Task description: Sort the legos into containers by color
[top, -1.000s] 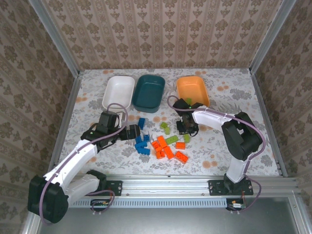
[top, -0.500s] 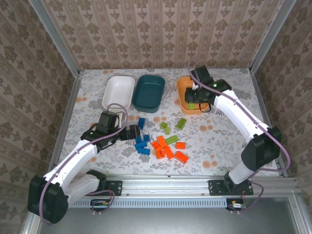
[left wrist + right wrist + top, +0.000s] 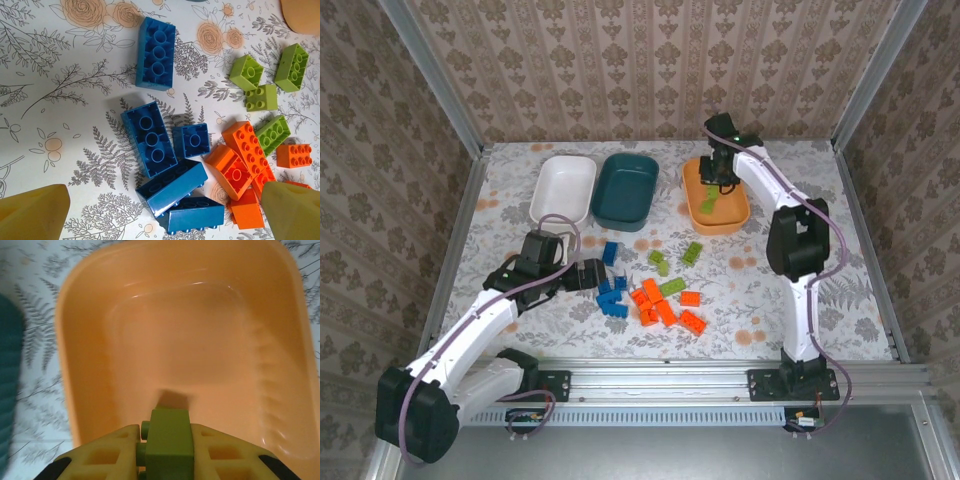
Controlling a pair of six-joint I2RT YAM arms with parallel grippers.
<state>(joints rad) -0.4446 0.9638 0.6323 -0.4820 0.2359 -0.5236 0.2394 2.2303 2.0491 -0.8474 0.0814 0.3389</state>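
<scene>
My right gripper (image 3: 165, 440) is shut on a light green lego (image 3: 169, 437) and holds it above the orange container (image 3: 200, 340), whose floor already holds another green lego. From above, that gripper (image 3: 718, 183) hangs over the orange container (image 3: 740, 212) at the back right. The white container (image 3: 563, 188) and the dark teal container (image 3: 626, 190) stand left of it. My left gripper (image 3: 160, 215) is open over a cluster of blue legos (image 3: 150, 137), its fingertips (image 3: 30, 215) wide apart. Orange legos (image 3: 242, 155) and green legos (image 3: 260, 82) lie to the right.
Blue legos (image 3: 612, 290), orange legos (image 3: 665, 305) and green legos (image 3: 675, 262) are spread over the middle of the flowered table. The teal container's edge (image 3: 7, 365) shows left of the orange one. Patterned walls and metal posts close in the table.
My right arm has swung from the middle of the table up to the orange container, carrying the green lego. The left arm has stayed still and open.
</scene>
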